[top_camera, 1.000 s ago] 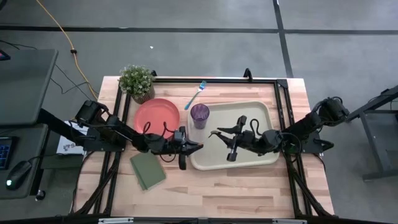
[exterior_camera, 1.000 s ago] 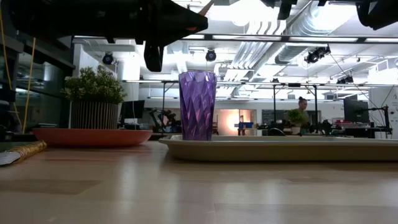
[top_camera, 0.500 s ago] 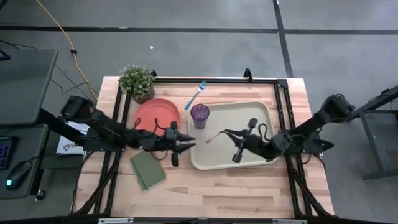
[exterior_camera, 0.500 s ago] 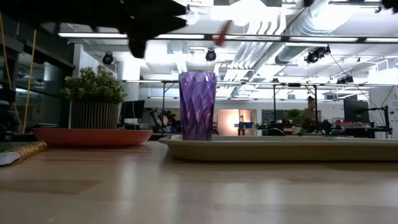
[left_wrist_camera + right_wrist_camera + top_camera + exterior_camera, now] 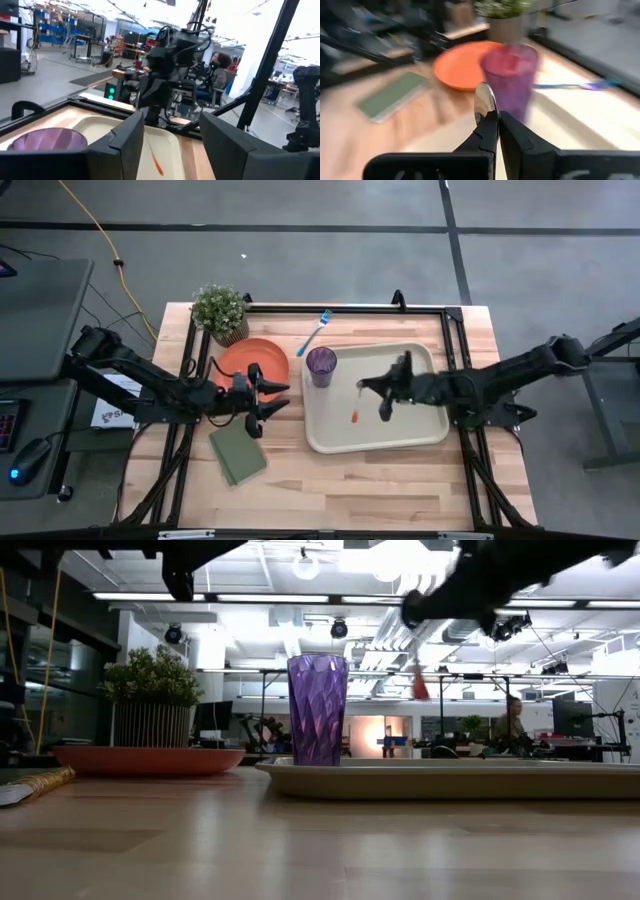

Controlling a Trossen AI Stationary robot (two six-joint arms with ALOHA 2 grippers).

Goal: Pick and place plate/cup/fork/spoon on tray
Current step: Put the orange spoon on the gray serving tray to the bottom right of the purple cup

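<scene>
Right pincer [image 5: 362, 387] grips spoon [image 5: 356, 402] over tray [image 5: 425, 435], seemingly mid-air.

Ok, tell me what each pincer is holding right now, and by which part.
Right pincer pinches the spoon near its bowl end, handle hanging over the tray. Left pincer holds nothing.

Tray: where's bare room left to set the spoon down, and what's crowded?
The tray holds only the cup in its far-left corner. Its middle, near edge and right half are bare. The right gripper, shut on the spoon, hangs over the middle. Crowded: the strip left of the tray, with the plate, green pad and open left gripper.
</scene>
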